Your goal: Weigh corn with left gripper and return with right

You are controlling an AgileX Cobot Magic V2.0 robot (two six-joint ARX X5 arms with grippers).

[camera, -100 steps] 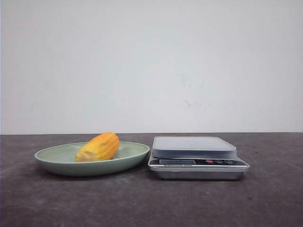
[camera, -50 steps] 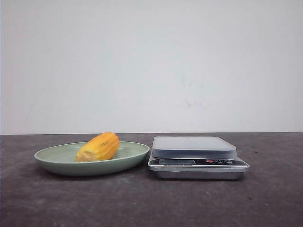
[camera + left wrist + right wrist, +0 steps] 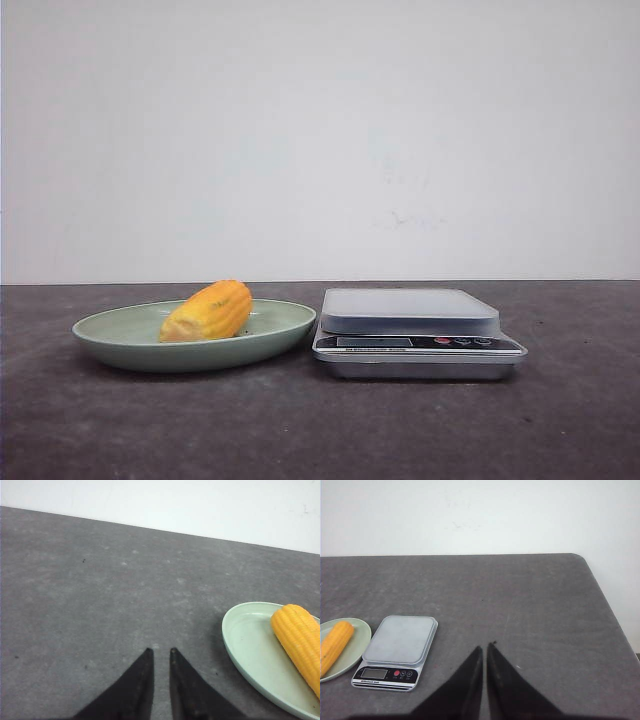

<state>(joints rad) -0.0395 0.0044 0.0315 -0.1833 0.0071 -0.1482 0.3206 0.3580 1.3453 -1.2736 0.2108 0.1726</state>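
Observation:
The corn (image 3: 208,311), a stubby orange-yellow cob, lies on its side in the green plate (image 3: 130,345) at the left of the table. In the left wrist view my left gripper (image 3: 160,650) hovers over bare table beside the plate (image 3: 245,640), well apart from the corn (image 3: 300,640). Its fingers are nearly together with only a narrow slit and nothing between them. My right gripper (image 3: 486,645) is shut and empty, over the table to the right of the scale (image 3: 400,640). Neither gripper shows in the front view.
A silver digital scale (image 3: 410,310) with a bare weighing platform stands right next to the plate. The dark grey table ends at a rounded far right corner (image 3: 580,557). A white wall stands behind.

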